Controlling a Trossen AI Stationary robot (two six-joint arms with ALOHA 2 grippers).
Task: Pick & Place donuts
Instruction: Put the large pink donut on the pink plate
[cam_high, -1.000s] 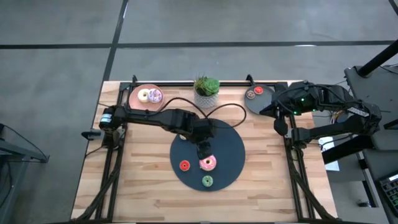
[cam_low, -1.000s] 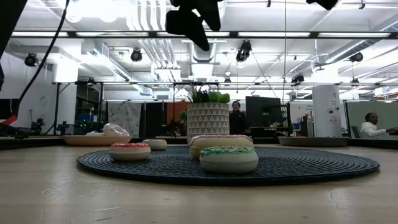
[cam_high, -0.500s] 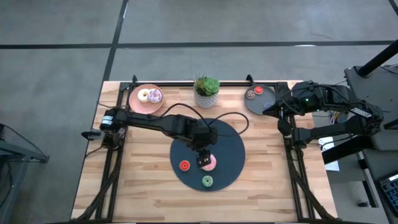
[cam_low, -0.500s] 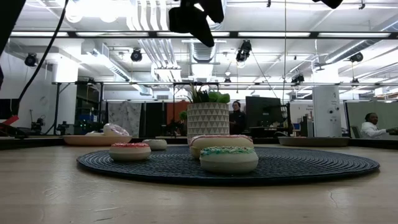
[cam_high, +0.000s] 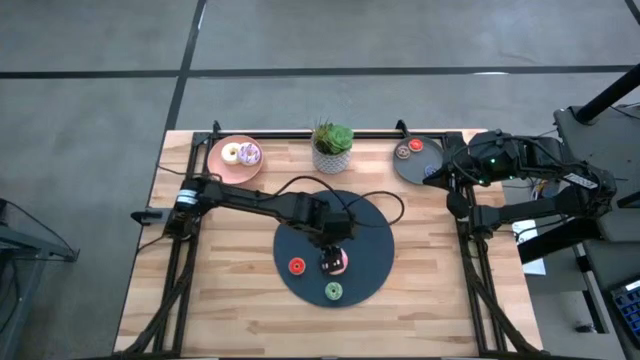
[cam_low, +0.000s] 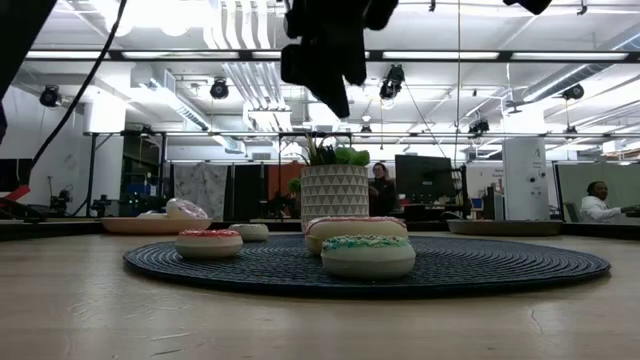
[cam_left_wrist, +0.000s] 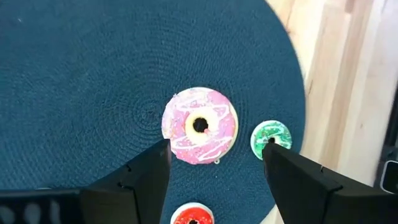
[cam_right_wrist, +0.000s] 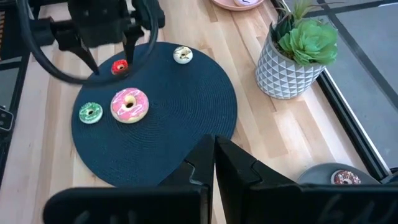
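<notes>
On the dark round mat (cam_high: 372, 232) lie a pink frosted donut (cam_left_wrist: 199, 126), a small green donut (cam_left_wrist: 271, 138), a small red donut (cam_high: 297, 266) and a cream donut (cam_right_wrist: 182, 55). My left gripper (cam_left_wrist: 214, 171) hangs open above the pink donut, pointing steeply down, one finger (cam_left_wrist: 144, 177) on each side, well clear of it. The high view shows this gripper (cam_high: 332, 252) hiding part of the pink donut (cam_high: 341, 267). My right gripper (cam_right_wrist: 214, 163) is shut and empty, held high at the table's right side near the grey plate (cam_high: 417, 160).
A pink plate (cam_high: 222, 160) at the far left holds a white and a purple-white donut. The grey plate holds a brown, a red and a blue donut. A potted succulent (cam_high: 332, 148) stands at the far edge, between the plates. The left arm's cable loops over the mat.
My left gripper has sunk toward the pink donut and shifted slightly toward the table's near edge, staying open. The donuts have not moved.
</notes>
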